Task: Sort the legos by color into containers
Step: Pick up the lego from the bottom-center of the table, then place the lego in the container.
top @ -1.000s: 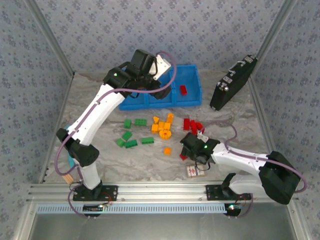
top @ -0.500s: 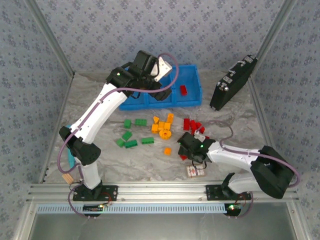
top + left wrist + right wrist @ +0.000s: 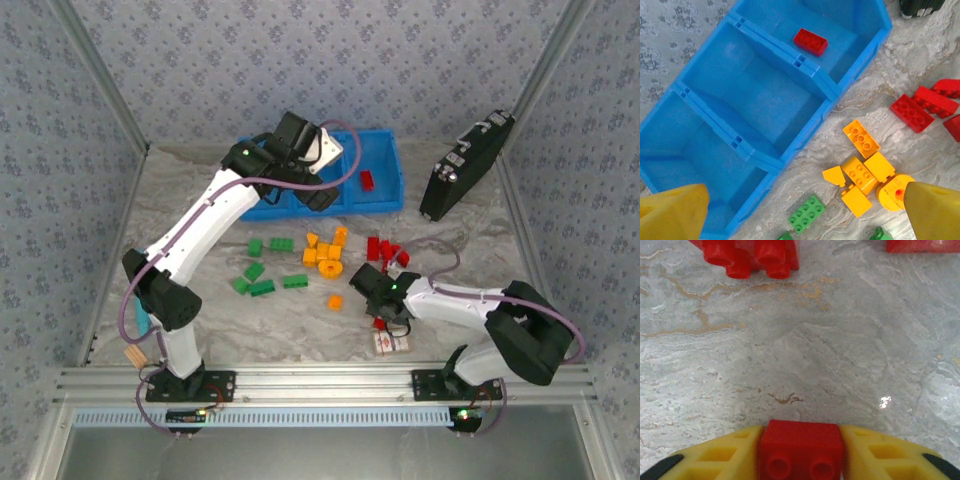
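Observation:
The blue container tray (image 3: 391, 203) stands at the back; one red lego (image 3: 368, 180) lies in its right compartment, and the other two compartments look bare. Green legos (image 3: 266, 266), orange ones (image 3: 325, 255) and red ones (image 3: 385, 250) lie loose in front of it. My left gripper (image 3: 322, 190) hangs open above the tray's front wall (image 3: 765, 155), with a green lego (image 3: 807, 214) below and between its yellow fingertips (image 3: 672, 212). My right gripper (image 3: 801, 457) is low on the table, shut on a small red lego (image 3: 801, 440), studs facing the camera.
A black rectangular device (image 3: 465, 165) leans at the back right. A red-and-white card (image 3: 392, 343) lies just in front of my right gripper (image 3: 378, 297). A light blue stick (image 3: 141, 322) and a wooden block (image 3: 135, 355) sit by the left arm's base.
My right gripper has barely moved and its fingers have shut on the small red lego. The left gripper has come down a little above the tray, still open.

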{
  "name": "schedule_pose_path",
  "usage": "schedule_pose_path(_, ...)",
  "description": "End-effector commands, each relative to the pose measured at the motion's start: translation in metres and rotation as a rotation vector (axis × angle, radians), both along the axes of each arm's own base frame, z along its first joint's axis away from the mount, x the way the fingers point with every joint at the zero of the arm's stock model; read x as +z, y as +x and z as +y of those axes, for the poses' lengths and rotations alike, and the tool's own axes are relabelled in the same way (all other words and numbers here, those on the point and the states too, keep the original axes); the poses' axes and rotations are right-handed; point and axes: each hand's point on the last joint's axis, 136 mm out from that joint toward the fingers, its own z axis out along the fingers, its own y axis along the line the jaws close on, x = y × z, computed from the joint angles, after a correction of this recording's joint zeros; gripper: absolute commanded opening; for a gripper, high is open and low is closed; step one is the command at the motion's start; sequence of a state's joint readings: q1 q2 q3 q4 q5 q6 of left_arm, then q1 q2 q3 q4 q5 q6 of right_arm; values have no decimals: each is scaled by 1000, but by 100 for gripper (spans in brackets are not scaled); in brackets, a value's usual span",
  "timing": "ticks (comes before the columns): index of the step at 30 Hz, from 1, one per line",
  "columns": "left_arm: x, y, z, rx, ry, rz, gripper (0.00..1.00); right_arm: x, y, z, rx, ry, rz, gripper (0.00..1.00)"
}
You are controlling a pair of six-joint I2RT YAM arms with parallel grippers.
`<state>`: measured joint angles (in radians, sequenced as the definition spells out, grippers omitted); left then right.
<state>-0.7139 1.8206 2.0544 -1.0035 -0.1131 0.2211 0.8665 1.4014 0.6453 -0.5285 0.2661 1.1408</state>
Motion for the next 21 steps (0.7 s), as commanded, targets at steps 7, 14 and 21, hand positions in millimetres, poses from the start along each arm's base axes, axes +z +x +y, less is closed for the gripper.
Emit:
schedule_pose_path(7, 9, -9, 22, 25, 19, -27, 100, 4, 14, 9, 104, -1, 37, 33)
schedule_pose_path(14, 21, -10, 53, 97, -66, -26, 100, 74, 83, 11, 221, -21, -61, 30)
schedule_pose_path(21, 39, -13, 84, 168, -148, -93, 100, 145, 206, 18, 274, -14, -280, 30)
